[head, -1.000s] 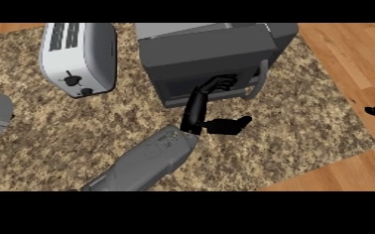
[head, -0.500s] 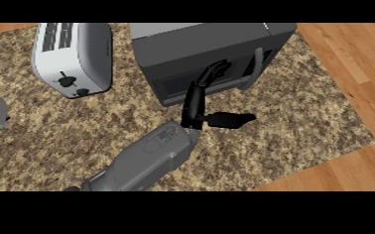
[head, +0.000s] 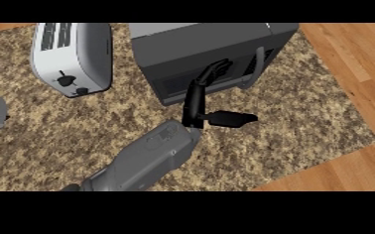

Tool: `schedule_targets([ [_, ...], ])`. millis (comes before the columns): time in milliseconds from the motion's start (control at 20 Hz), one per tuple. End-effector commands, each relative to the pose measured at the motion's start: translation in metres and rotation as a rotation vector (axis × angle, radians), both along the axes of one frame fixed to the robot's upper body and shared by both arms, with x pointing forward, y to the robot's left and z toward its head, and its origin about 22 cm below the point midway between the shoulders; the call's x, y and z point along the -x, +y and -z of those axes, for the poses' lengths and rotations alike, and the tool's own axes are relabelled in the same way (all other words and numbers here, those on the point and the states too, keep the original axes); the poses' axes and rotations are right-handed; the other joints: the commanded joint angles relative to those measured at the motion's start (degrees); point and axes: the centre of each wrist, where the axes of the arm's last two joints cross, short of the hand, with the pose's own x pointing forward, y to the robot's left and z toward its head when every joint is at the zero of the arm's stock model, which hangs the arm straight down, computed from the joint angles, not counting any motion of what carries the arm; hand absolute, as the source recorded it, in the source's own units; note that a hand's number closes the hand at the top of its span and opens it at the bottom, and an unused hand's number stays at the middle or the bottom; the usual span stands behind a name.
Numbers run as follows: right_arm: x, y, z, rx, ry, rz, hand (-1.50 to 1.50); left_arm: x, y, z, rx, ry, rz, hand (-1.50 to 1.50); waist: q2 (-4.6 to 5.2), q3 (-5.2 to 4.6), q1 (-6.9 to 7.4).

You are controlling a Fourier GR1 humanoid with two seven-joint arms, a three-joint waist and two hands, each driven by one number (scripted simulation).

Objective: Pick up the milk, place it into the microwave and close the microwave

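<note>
Hand: left hand, fingers straight, pressed together against microwave door.
Milk: not visible.
Risk: fingers slipping toward 1 o'clock handle, door left ajar.

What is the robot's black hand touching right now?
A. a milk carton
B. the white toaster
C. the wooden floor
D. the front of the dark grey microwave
D. The hand reaches up with straight fingers onto the front of the microwave, next to its handle, while the toaster sits apart on the left and no milk shows.
</note>
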Motion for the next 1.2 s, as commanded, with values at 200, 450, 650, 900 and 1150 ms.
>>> schedule_targets([
  [200, -0.01, 0.001, -0.003, -0.006, -0.006, -0.002, 1.5, -0.022, 0.003, -0.012, 0.015, -0.011, -0.075, -1.5, 0.95, 0.09, 0.02],
  [450, -0.02, 0.018, 0.048, -0.326, 0.16, -0.155, -1.5, -0.022, 0.001, -0.014, 0.019, -0.036, -0.056, -1.5, 1.35, 0.36, 0.42],
  [650, -0.025, 0.013, 0.048, -0.349, 0.201, -0.179, -1.5, -0.024, 0.002, -0.014, 0.023, -0.04, -0.069, -1.5, 1.19, 0.21, 0.05],
  [900, -0.032, 0.004, 0.041, -0.37, 0.212, -0.209, -1.5, -0.026, 0.002, -0.015, 0.037, -0.034, -0.072, -1.5, 1.16, 0.2, -0.48],
  [1150, -0.038, -0.005, 0.041, -0.4, 0.235, -0.23, -1.5, -0.024, 0.004, -0.008, 0.035, -0.04, -0.081, -1.5, 1.21, 0.29, -0.69],
])
